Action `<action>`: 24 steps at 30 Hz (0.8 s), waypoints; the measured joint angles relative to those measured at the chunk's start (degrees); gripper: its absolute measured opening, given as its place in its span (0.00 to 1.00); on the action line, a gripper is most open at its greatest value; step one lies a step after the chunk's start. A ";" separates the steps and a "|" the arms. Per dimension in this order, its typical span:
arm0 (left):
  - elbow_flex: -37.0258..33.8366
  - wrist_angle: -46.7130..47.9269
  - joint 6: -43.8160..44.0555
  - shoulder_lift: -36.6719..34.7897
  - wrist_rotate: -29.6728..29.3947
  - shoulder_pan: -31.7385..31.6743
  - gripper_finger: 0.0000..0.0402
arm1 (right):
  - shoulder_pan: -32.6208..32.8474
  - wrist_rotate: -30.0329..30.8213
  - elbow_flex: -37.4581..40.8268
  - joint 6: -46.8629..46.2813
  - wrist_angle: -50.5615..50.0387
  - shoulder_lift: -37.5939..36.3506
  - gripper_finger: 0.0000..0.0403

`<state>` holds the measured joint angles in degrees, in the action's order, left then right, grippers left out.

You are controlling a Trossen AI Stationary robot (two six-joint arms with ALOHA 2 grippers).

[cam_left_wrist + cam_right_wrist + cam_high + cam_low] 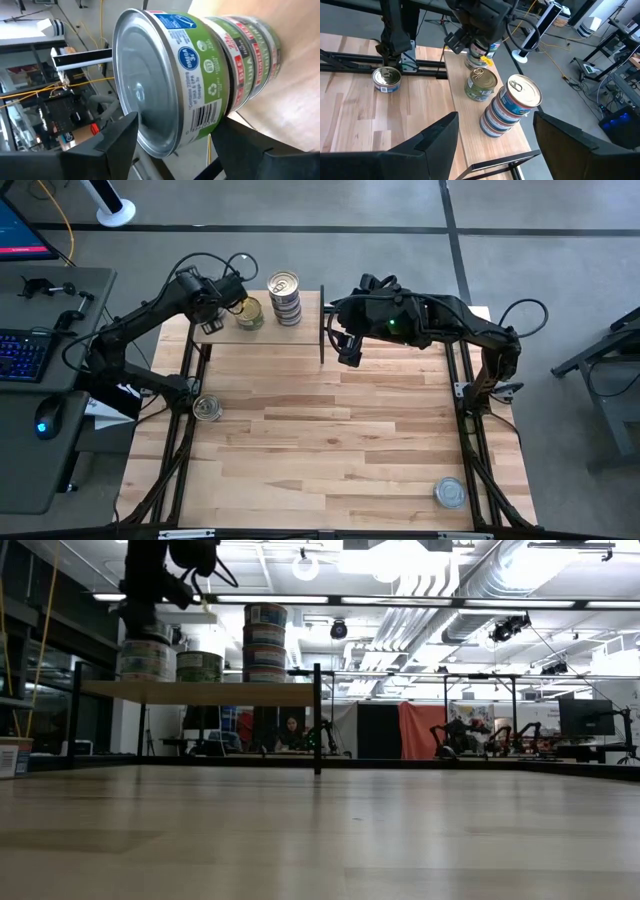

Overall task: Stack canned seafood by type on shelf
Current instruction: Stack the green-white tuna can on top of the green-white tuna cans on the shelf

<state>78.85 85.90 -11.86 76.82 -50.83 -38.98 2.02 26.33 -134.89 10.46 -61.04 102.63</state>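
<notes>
The left pincer is at the far left end of the shelf, its fingers spread on either side of the top tin of a green-labelled stack without pressing it; the left wrist view shows a gap at each side, so nothing is gripped. The right pincer hangs over the desk just right of the shelf, its fingers open and empty.

On the shelf stand three groups of tins: the green-labelled stack under the left pincer, a single gold-topped green tin just beside it, and a taller blue-and-white stack further right. In the low view the blue stack rises highest.

Two tins lie loose on the desk: one at the left edge, near the left arm's base, and one at the near right corner. A black upright marks the shelf's right end, between the shelf and the right pincer.
</notes>
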 joint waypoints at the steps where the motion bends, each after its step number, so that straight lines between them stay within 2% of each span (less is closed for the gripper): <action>1: 0.00 0.42 -0.01 0.00 -0.02 0.00 0.59 | 0.00 0.00 0.00 0.00 0.00 0.00 0.62; 11: 0.43 2.92 -1.76 0.00 0.69 0.00 0.59 | 0.00 0.00 0.00 0.00 0.00 0.00 0.62; 17: 4.84 4.11 -1.78 0.00 5.87 0.00 0.59 | 0.00 -0.09 0.00 0.00 0.00 0.00 0.62; 24: 8.06 4.17 -1.79 0.00 7.90 0.02 0.59 | -0.11 -0.29 0.00 -0.02 0.02 0.02 0.62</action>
<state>86.91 90.07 -13.65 76.82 -42.92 -38.96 1.91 26.04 -134.89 10.44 -61.01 102.65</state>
